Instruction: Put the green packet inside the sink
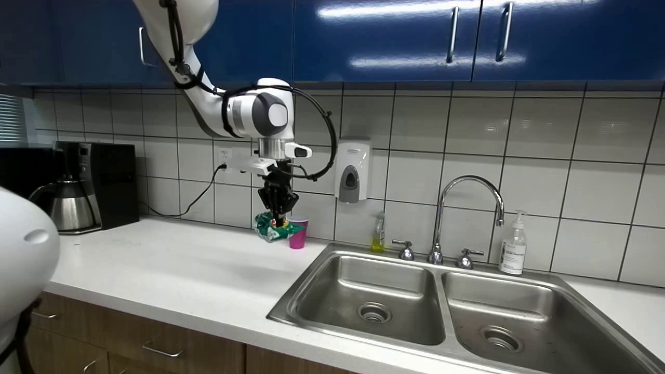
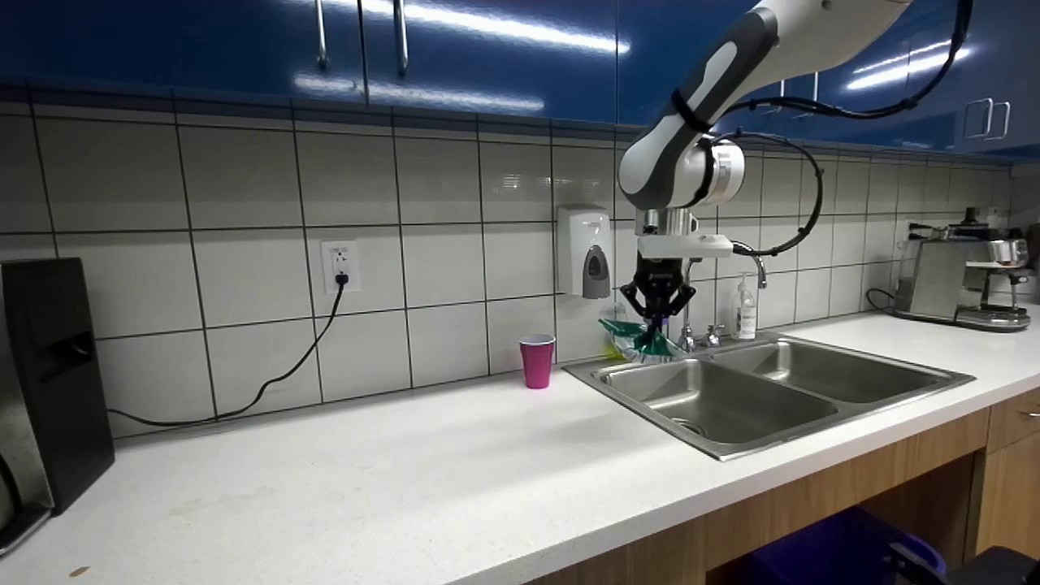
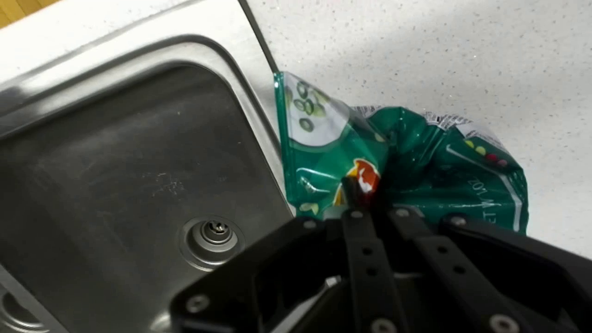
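The crinkled green packet, with white and orange-red marks, hangs in my gripper in both exterior views [image 1: 266,228] [image 2: 624,330] and fills the middle of the wrist view [image 3: 319,155]. My gripper [image 1: 280,221] is shut on the packet's pinched middle, seen also in an exterior view [image 2: 652,335] and the wrist view [image 3: 370,196]. It points down and holds the packet above the counter. The sink's left basin [image 1: 332,298] has a round drain; it also shows in an exterior view [image 2: 731,398]. In the wrist view, the basin [image 3: 138,162] is left of the packet, whose left edge overlaps the rim.
A pink cup [image 1: 298,235] stands on the counter by the wall, partly behind the packet. The faucet [image 1: 441,218], a yellow-green bottle [image 1: 378,236] and a soap bottle [image 1: 513,252] stand behind the sink. A dispenser [image 1: 353,171] hangs on the wall. The right basin [image 1: 540,358] adjoins.
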